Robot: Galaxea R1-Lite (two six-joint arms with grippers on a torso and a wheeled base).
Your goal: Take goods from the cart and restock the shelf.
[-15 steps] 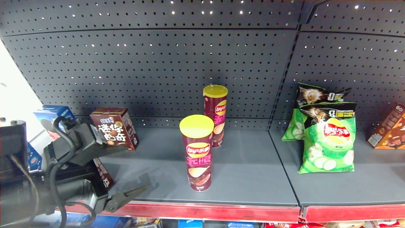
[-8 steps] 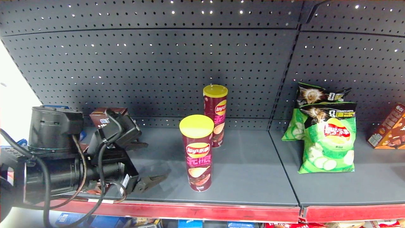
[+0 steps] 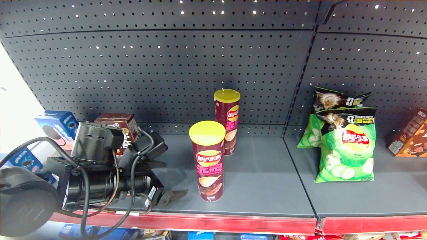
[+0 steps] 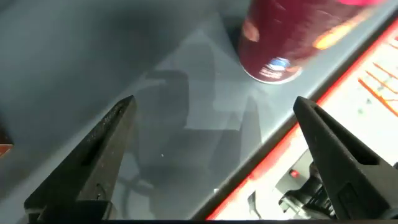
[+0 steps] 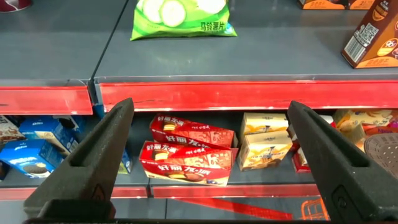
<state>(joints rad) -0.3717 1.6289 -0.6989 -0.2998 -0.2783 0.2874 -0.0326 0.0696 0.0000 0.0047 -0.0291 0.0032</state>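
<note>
A: Where is the left gripper (image 3: 173, 178) seen?

B: It is seen at the lower left of the head view, low over the front part of the shelf (image 3: 260, 180). Its 2 fingers are spread wide, and nothing is held between them.

A: And the chip cans?

B: 2 maroon cans with yellow lids are stood upright on the shelf. The front can (image 3: 207, 161) is found at the centre of the frame, just right of the left gripper's tips and not touched by them. The rear can (image 3: 227, 121) is set behind it, close to the pegboard (image 3: 166, 73).

A: What is shown of the right gripper (image 5: 211, 109)?

B: It is held wide apart and nothing is carried in it. It is pointed at the red shelf edge (image 5: 249, 93), and red boxes (image 5: 189, 155) are stacked on the lower shelf beneath that edge.

A: What else is placed on the shelf?

B: 2 green chip bags (image 3: 347, 146) are propped right of centre, 1 behind the other. A brown cookie box (image 3: 125, 125) is stood at the left behind the arm, with blue boxes (image 3: 58, 128) at the far left. Another brown box (image 3: 410, 136) is cut off by the right edge.
</note>
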